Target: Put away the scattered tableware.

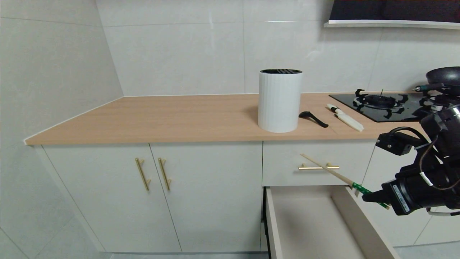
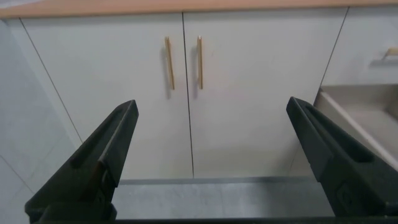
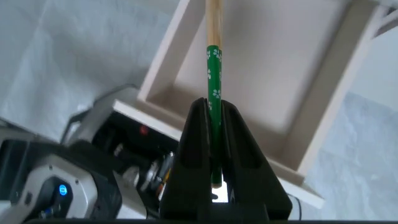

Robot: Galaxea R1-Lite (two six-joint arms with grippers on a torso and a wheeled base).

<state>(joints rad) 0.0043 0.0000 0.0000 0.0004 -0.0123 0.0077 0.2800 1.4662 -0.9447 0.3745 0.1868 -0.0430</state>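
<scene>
Nearest, the right gripper [image 1: 375, 197] hangs over the right-hand edge of the open drawer [image 1: 309, 223], its fingers [image 3: 194, 146] clamped together on the green-patterned end of a wooden chopstick [image 1: 334, 174]. The grip sits close to that end, so most of the stick juts out free, slanting up and across the drawer mouth toward the gold handle [image 1: 318, 167] of the closed drawer front above. Held like this, the long free part can probably be tipped down into the drawer before the fingers let go. The drawer is pulled well out, and its pale bottom looks ready to take the tableware. The left gripper [image 2: 211, 109] is low and off to the side, facing the double cupboard doors [image 2: 186, 93] with its fingers [image 2: 112, 149] spread wide apart and nothing between them; it appears to be parked out of the way. Farther back, on the wooden worktop [image 1: 161, 118], a tall white ribbed holder [image 1: 279, 102] stands upright. Just beside it lies a black spoon [image 1: 312, 118], and beyond that a pale knife [image 1: 345, 118] lies near the edge of the black hob [image 1: 377, 104]. Both lie loose on the surface, presumably waiting their turn.
</scene>
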